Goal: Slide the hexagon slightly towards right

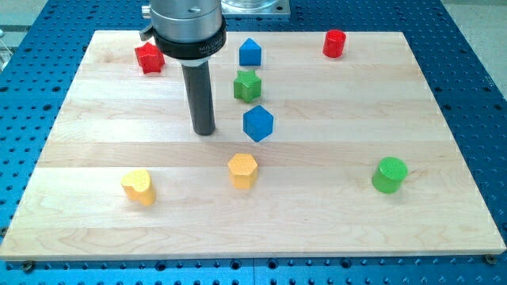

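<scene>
A blue cube lies near the middle of the wooden board (444, 119). A yellow hexagon block (243, 170) lies just below it. My tip (204, 131) rests on the board to the left of the blue cube, at about the same height in the view, with a clear gap between them. It is above and to the left of the yellow block. The dark rod rises from the tip to the arm's black collar (188, 32) at the view's top.
A green star (247, 85) sits right of the rod, above the blue cube. A blue house-shaped block (250, 52), a red star (149, 58) and a red cylinder (335, 43) lie along the top. A yellow heart (139, 186) is bottom left, a green cylinder (390, 174) right.
</scene>
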Controlling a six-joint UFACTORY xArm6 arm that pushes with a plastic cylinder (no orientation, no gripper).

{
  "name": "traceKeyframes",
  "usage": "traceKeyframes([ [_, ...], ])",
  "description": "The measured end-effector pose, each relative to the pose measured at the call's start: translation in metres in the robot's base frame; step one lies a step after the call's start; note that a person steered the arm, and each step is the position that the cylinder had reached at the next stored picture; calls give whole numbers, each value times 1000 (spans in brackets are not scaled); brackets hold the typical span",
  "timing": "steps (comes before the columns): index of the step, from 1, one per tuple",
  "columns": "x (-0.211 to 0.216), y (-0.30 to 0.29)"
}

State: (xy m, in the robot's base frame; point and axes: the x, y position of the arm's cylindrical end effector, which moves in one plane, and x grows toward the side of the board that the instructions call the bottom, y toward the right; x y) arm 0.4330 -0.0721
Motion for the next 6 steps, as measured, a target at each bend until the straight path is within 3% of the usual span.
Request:
traceKeyframes([
  [2, 47, -22],
  [4, 94, 35],
  [5, 101, 27],
  [6, 149, 59],
])
